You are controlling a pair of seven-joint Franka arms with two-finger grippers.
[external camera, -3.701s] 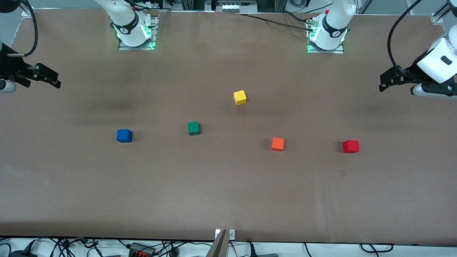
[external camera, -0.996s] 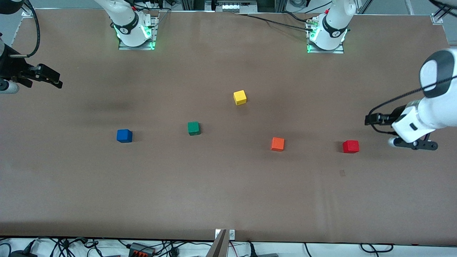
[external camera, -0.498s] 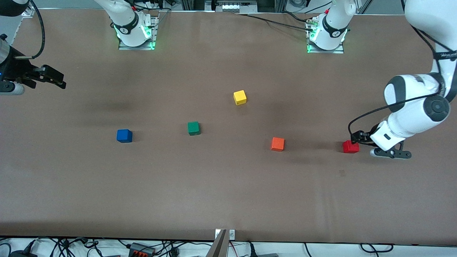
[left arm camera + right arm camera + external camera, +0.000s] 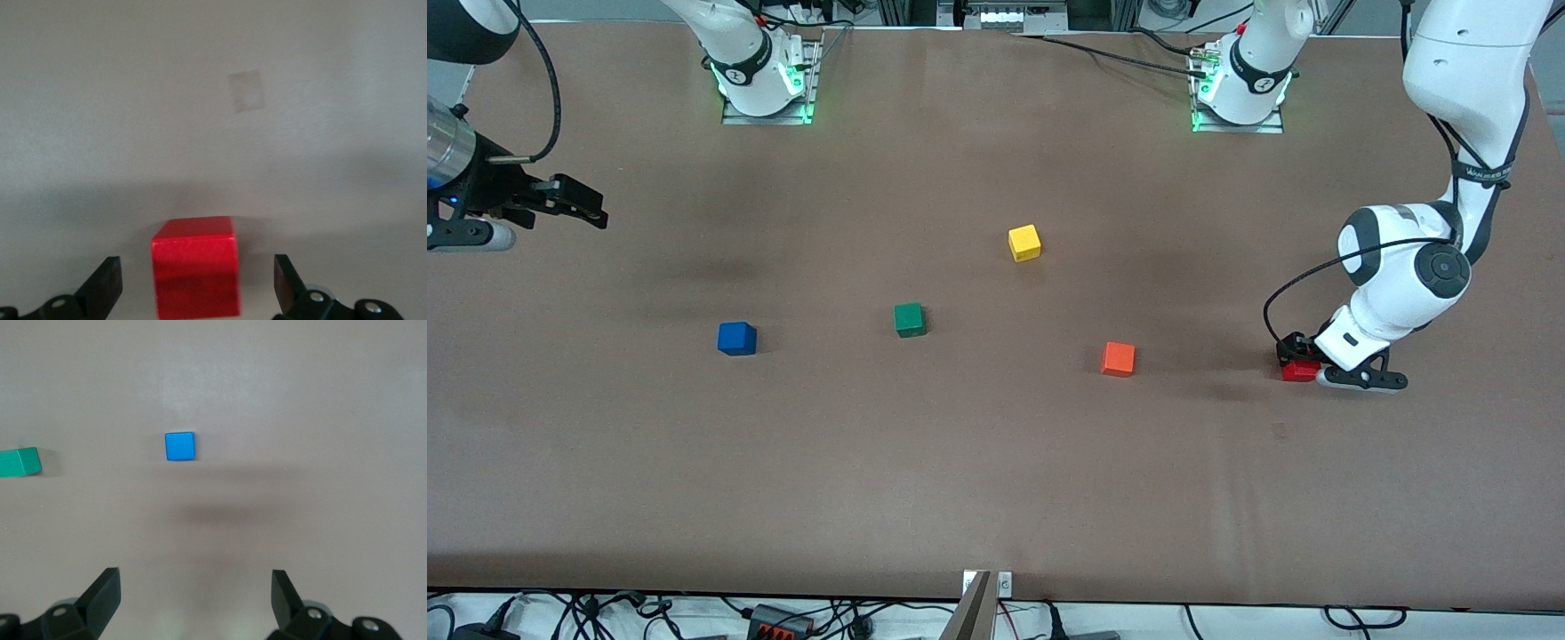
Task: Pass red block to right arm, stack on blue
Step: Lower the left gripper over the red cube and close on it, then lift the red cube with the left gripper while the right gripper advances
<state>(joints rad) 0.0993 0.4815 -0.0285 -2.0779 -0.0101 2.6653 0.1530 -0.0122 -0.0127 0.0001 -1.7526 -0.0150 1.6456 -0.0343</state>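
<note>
The red block [image 4: 1299, 372] lies on the table at the left arm's end. My left gripper [image 4: 1297, 353] is down at it, open. In the left wrist view the red block [image 4: 195, 275] sits between the two spread fingers [image 4: 107, 285], apart from both. The blue block [image 4: 736, 339] lies toward the right arm's end; it also shows in the right wrist view [image 4: 180, 446]. My right gripper [image 4: 583, 207] hangs open and empty in the air at the right arm's end of the table, its fingers [image 4: 103, 595] spread wide.
An orange block [image 4: 1118, 358], a green block [image 4: 909, 319] and a yellow block [image 4: 1024, 242] lie across the middle of the brown table [image 4: 978, 480]. The green block also shows in the right wrist view [image 4: 20, 462]. A faint patch [image 4: 1279, 431] marks the cloth near the red block.
My left arm has swung down from the table's end and brought its open gripper around the red block. My right gripper has drifted slightly toward the middle. The blocks have not moved.
</note>
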